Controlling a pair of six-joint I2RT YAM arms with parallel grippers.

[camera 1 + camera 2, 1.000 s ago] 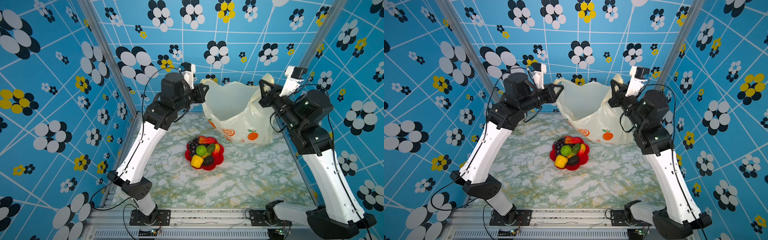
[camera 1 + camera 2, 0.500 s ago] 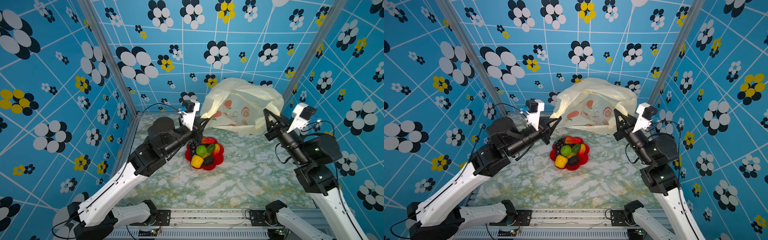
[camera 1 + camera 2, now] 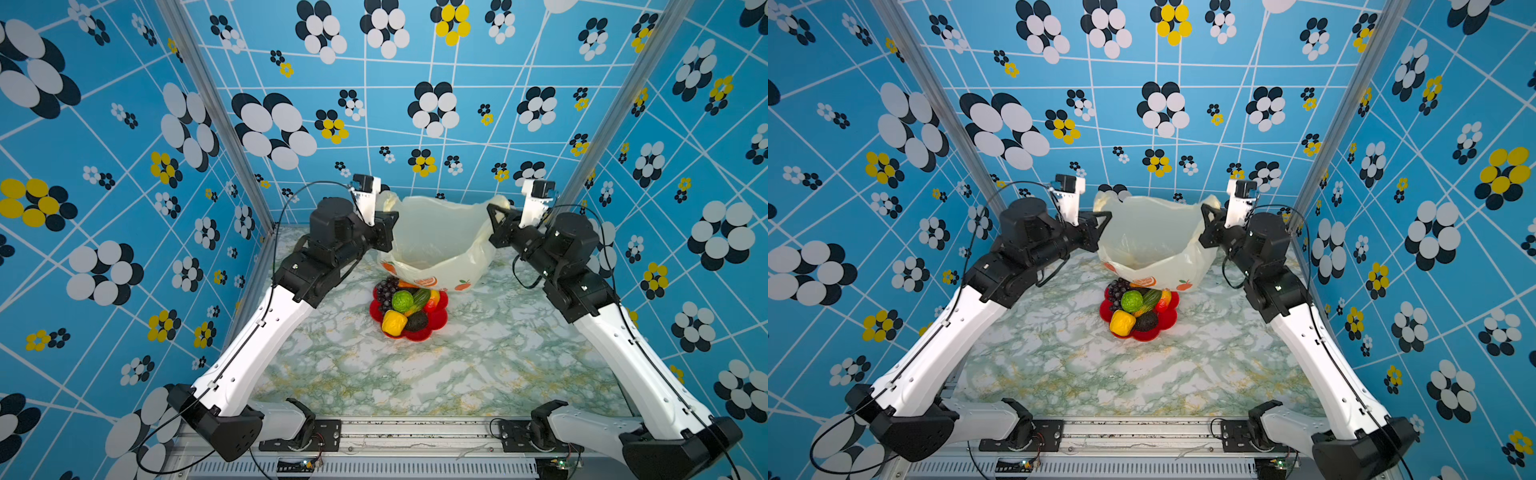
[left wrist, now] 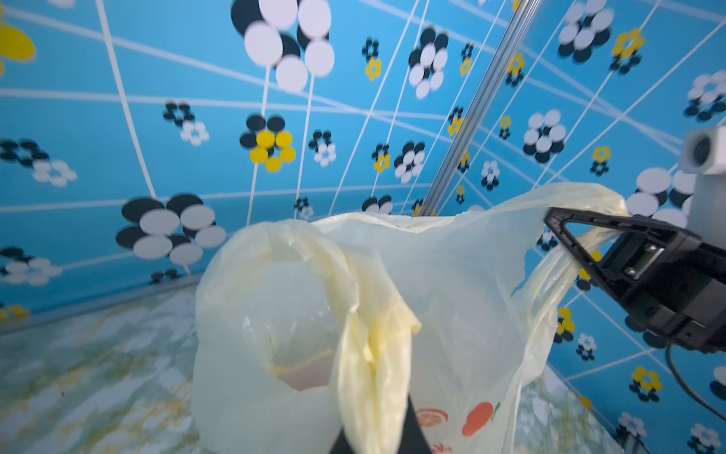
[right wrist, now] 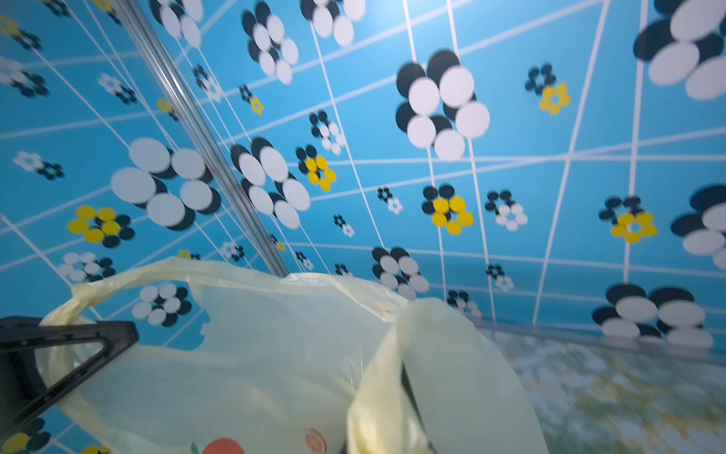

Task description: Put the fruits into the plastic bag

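Note:
The pale-yellow plastic bag (image 3: 440, 237) (image 3: 1150, 241) hangs between my two grippers with its mouth spread open, its bottom at the far edge of the red dish. My left gripper (image 3: 392, 216) (image 3: 1108, 215) (image 4: 379, 436) is shut on one loop handle. My right gripper (image 3: 491, 208) (image 3: 1203, 208) (image 5: 389, 440) is shut on the other handle. The fruits lie heaped on the dish: purple grape bunch (image 3: 384, 289), bumpy green ball (image 3: 402, 300), yellow pepper-like piece (image 3: 394, 323), dark avocado (image 3: 417, 322), green cucumber (image 3: 420, 297) and a red-orange piece (image 3: 432, 300).
The red flower-shaped dish (image 3: 441, 320) (image 3: 1170, 320) sits mid-table on the green marbled tabletop (image 3: 457, 374). Blue flowered walls and metal corner posts (image 3: 216, 112) close in the back and both sides. Both arm bases stand at the front rail.
Half a second ago both arms were up higher and nearer the front with the bag billowed behind them. They have come down, and the bag hangs open again, closer to the dish.

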